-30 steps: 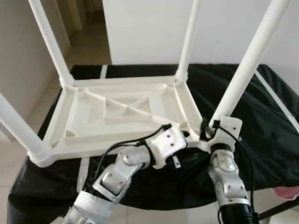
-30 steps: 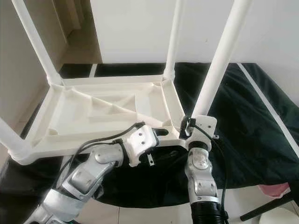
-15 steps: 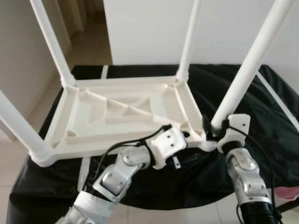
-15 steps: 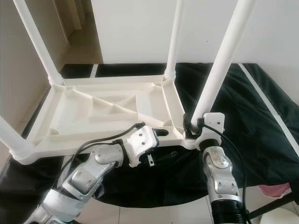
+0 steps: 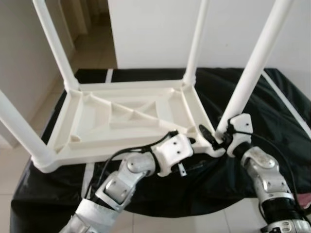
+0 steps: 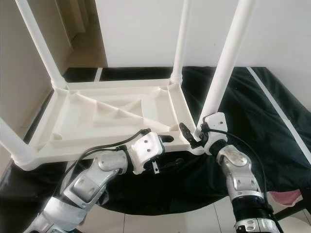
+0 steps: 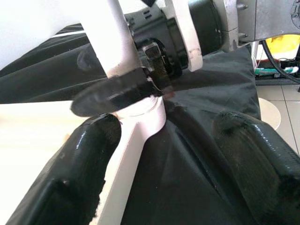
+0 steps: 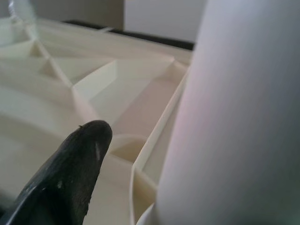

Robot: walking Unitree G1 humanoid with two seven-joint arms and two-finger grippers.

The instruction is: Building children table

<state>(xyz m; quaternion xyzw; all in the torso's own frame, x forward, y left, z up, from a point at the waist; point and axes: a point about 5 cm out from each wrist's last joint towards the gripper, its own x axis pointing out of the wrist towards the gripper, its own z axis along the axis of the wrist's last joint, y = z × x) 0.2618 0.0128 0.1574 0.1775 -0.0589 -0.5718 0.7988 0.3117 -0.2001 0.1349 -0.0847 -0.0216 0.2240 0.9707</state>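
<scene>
Upturned white table lies on the black cloth. My right pincer looks clamped round the near-right leg at its base; my left pincer spread apart, straddling the table's near edge.

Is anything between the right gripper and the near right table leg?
Nothing visible. The right gripper is already at the base of the near right leg, with one black finger beside it over the upturned tabletop.
</scene>
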